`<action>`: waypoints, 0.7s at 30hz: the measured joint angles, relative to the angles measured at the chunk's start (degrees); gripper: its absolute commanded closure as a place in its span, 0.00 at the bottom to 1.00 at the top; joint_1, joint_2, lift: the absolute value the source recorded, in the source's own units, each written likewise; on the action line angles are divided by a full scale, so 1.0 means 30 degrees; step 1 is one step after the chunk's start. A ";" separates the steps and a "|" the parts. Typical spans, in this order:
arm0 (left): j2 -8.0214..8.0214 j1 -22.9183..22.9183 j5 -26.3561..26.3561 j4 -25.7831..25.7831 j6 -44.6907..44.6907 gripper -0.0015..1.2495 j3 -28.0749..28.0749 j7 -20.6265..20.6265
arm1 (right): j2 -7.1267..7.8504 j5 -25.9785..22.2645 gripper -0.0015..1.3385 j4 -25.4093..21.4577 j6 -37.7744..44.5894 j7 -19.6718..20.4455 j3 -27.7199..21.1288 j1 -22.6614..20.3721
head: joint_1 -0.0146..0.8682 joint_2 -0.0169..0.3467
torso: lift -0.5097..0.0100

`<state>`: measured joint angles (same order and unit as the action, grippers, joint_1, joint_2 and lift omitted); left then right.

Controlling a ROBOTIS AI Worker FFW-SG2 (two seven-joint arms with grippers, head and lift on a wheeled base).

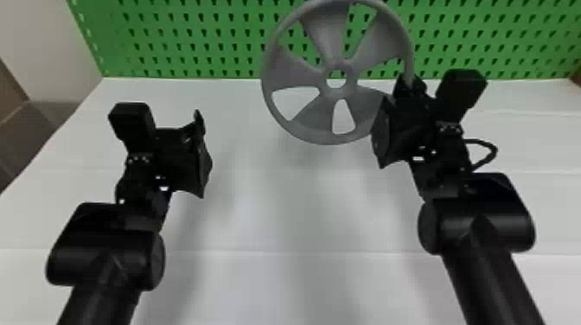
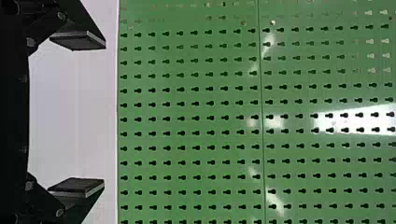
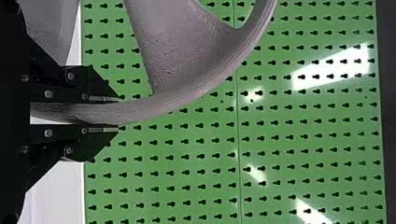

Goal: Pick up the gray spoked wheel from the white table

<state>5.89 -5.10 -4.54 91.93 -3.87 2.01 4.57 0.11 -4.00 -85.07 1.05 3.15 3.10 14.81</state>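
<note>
Green pegboard behind gray wheel

You get bright, diffuse light on the white counter, soft-edged gray shadows beside the left arm, its black surfaces very dark, detail mostly lost. In both wrist views, you get white glare patches on the green pegboard.

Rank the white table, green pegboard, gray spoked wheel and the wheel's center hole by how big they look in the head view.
1. White table, by far
2. Green pegboard, partly behind the wheel
3. Gray spoked wheel
4. Wheel's center hole
</note>
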 measured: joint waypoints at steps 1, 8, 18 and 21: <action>0.0000 0.0000 -0.0014 0.0000 0.0000 0.18 0.0001 0.0000 | -0.0016 0.0023 0.88 -0.0001 -0.0225 0.0002 -0.0056 -0.0117 | 0.90 0.20 | 0.79; -0.0030 0.0086 -0.0042 0.0000 0.0101 0.18 -0.0009 0.0000 | 0.0024 0.0082 0.88 -0.0002 -0.1172 0.0003 -0.0152 -0.0653 | 0.90 0.20 | 0.79; -0.0078 0.0281 -0.0192 0.0000 0.0423 0.18 -0.0028 0.0000 | 0.0278 0.0398 0.88 -0.0003 -0.1523 0.0003 -0.0251 -0.1259 | 0.90 0.20 | 0.79; -0.0113 0.0332 -0.0236 0.0000 0.0483 0.18 -0.0041 0.0000 | 0.0291 0.0436 0.88 -0.0004 -0.1621 0.0003 -0.0322 -0.1344 | 0.90 0.20 | 0.79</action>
<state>5.55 -4.10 -5.25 91.93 -2.42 1.88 4.57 0.99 -2.70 -85.08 -3.81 3.16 2.13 10.78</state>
